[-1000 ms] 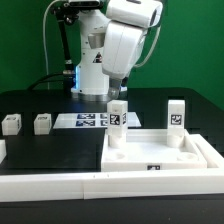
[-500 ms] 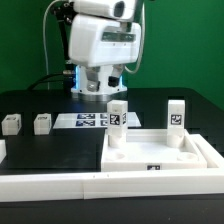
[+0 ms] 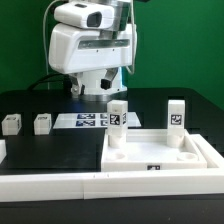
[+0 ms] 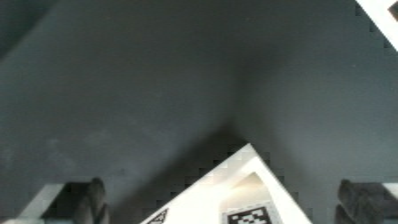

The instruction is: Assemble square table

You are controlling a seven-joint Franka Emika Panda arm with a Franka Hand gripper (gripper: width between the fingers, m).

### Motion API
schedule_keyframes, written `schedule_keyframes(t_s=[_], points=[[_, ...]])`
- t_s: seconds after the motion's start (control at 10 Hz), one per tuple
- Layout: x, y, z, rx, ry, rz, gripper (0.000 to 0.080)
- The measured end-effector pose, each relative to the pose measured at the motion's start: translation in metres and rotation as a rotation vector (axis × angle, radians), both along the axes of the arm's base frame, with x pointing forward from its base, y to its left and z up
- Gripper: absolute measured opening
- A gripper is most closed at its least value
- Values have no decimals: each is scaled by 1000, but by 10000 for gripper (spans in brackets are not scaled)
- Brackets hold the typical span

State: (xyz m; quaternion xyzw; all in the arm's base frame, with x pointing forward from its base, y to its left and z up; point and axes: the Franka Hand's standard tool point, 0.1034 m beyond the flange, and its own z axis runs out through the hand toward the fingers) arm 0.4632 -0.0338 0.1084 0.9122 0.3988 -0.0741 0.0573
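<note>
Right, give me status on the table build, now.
Gripper open, empty. Square table slab: two leg posts upright at far corners, two more loose at the exterior view's left. Nothing in the way.

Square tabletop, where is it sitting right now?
In the exterior view, the square tabletop lies at the view's right front, with the left leg post and right leg post upright on its far corners and the marker board just beyond.

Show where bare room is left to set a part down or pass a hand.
Free: the black worktop on the exterior view's left of the large white plastic square slab, in front of two loose white leg posts and the marker board; also the slab's middle. Crowded: the slab's far corners, where two white leg posts stand upright.
</note>
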Motion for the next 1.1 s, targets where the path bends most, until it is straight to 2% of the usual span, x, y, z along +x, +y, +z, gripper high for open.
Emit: schedule_keyframes(t_s=[0.2,0.3,0.4,0.5,0.7,0.8,1.1], points=[[-1,-2,1,5,-6,-18,649],[-6,-14,3,27,-40,-128,649],[-23,-24,-1,33,-49,-272,649],[-34,-28,-7,22,-25,-369,649],[-50,-33,-17,41,104,-555,649],[-48,-42,-22,48,103,-537,649],[-49,-41,-22,47,105,-539,649]])
